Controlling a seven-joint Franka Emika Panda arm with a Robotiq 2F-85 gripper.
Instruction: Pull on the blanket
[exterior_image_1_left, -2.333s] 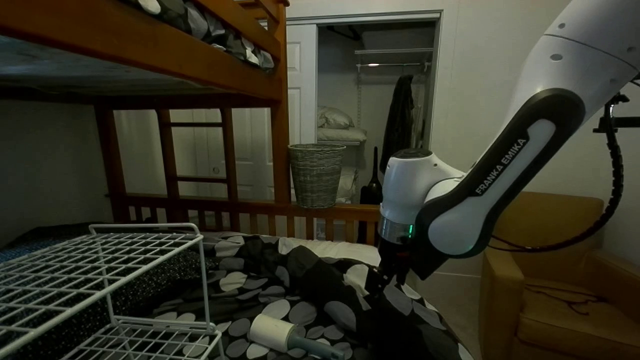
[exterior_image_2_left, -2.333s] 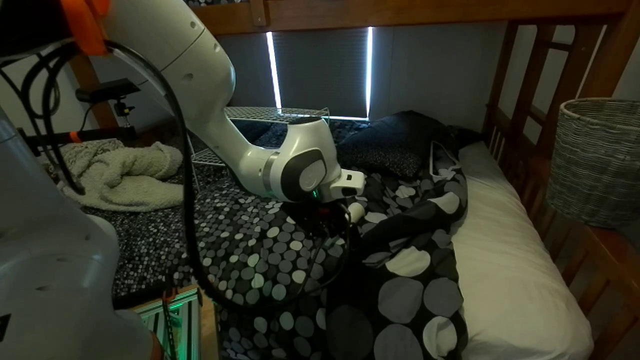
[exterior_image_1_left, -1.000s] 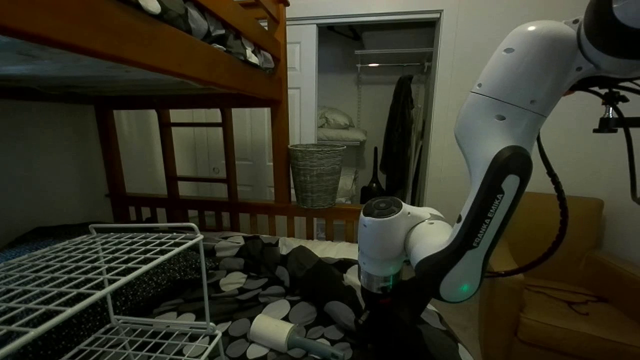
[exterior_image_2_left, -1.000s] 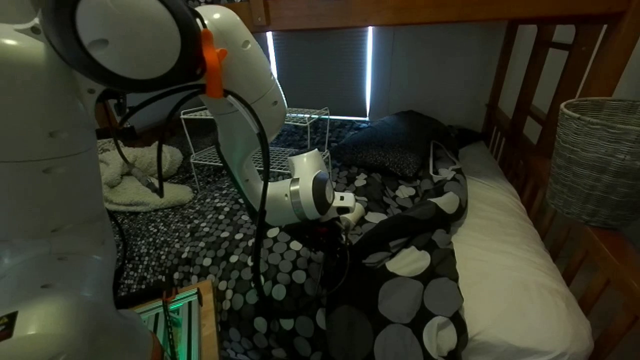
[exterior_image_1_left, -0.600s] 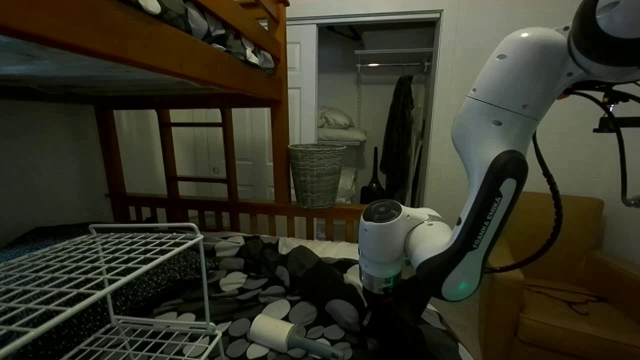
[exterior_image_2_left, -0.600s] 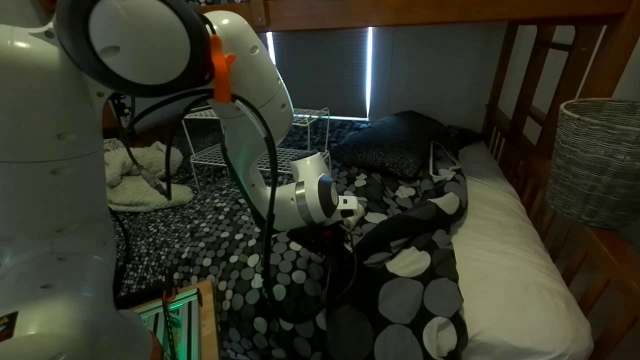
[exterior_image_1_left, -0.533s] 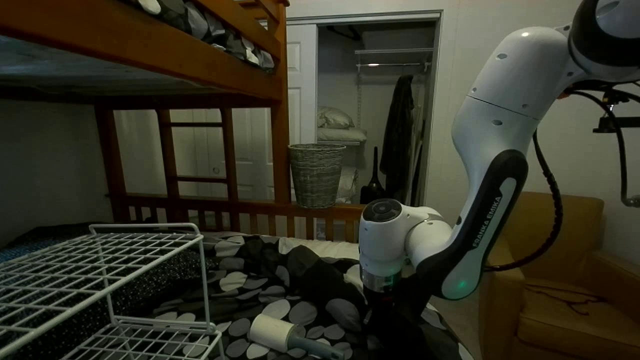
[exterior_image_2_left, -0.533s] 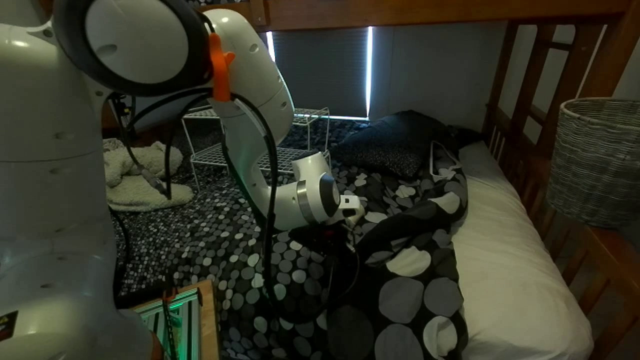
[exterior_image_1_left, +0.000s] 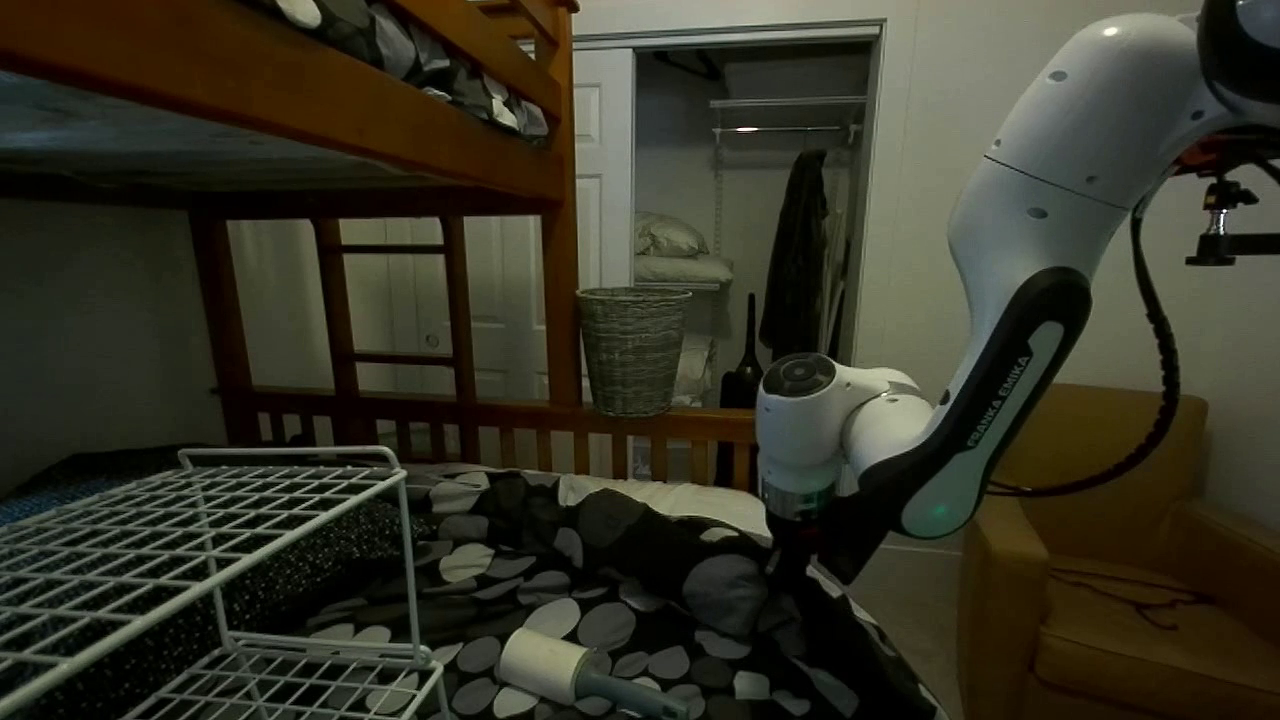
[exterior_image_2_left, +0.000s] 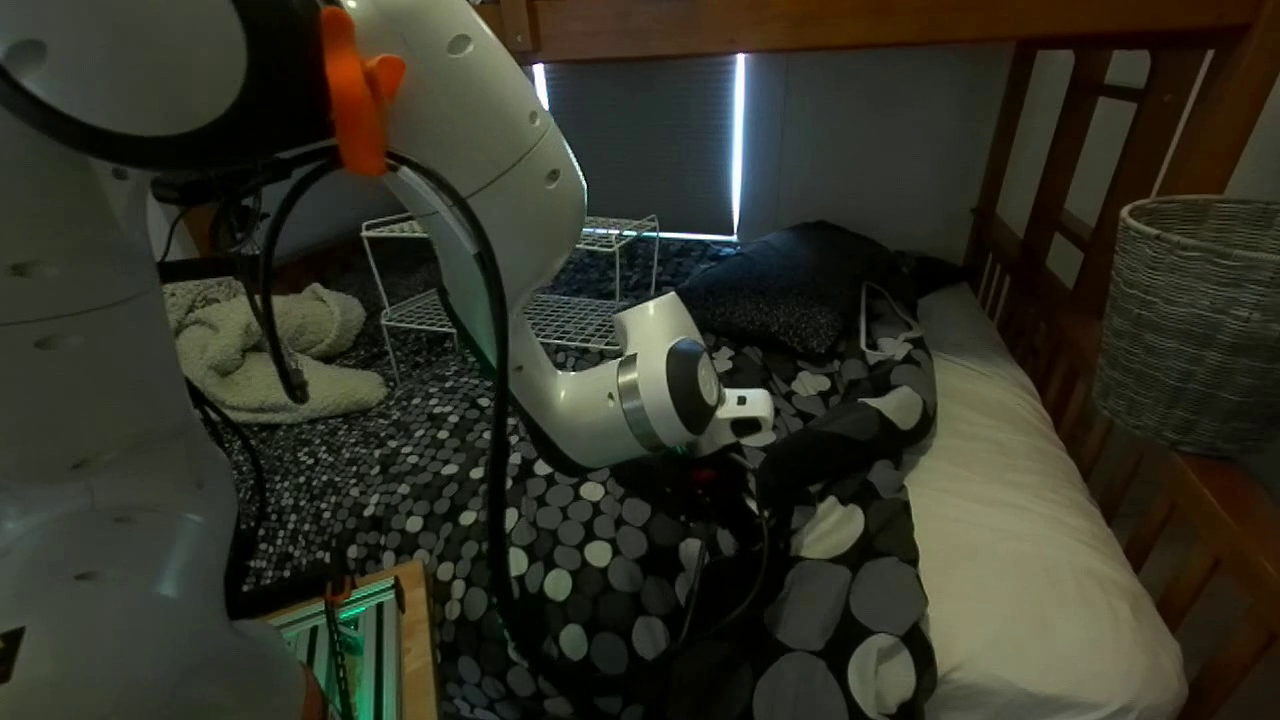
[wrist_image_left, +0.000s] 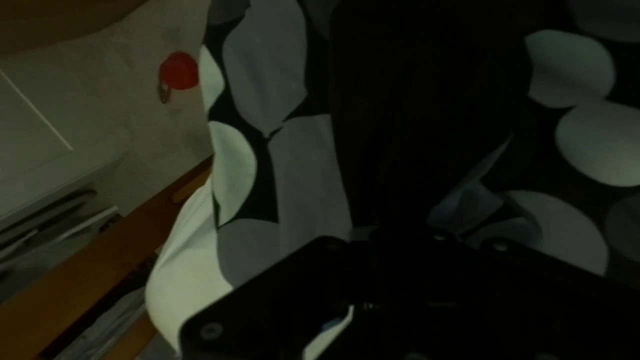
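Observation:
The black blanket (exterior_image_1_left: 725, 592) with grey and white rounded spots covers the lower bunk in both exterior views. My gripper (exterior_image_1_left: 792, 562) is low over the bed's edge, pointing down into the cloth. In the wrist view the dark gripper (wrist_image_left: 387, 235) has its jaws together, and folds of the blanket (wrist_image_left: 310, 175) run into them from both sides. The cloth is pinched and drawn up there; the exact grip spot is black on black and hard to make out. In an exterior view the arm and cable partly cover the blanket (exterior_image_2_left: 810, 600) near the hand.
A white wire rack (exterior_image_1_left: 300, 515) and a white roller with grey handle (exterior_image_1_left: 545, 665) rest on the bed. A wicker basket (exterior_image_1_left: 635, 350) is by the end rail. The upper bunk (exterior_image_1_left: 400, 110) overhangs. A yellow armchair (exterior_image_1_left: 1090, 610) stands beside the bed. Pale bedding (exterior_image_2_left: 1020, 520) lies exposed.
The hand went down into the blanket and its jaws closed. Since half a second ago it has risen and shifted toward the pale bedding, and the gripped folds have moved along with it.

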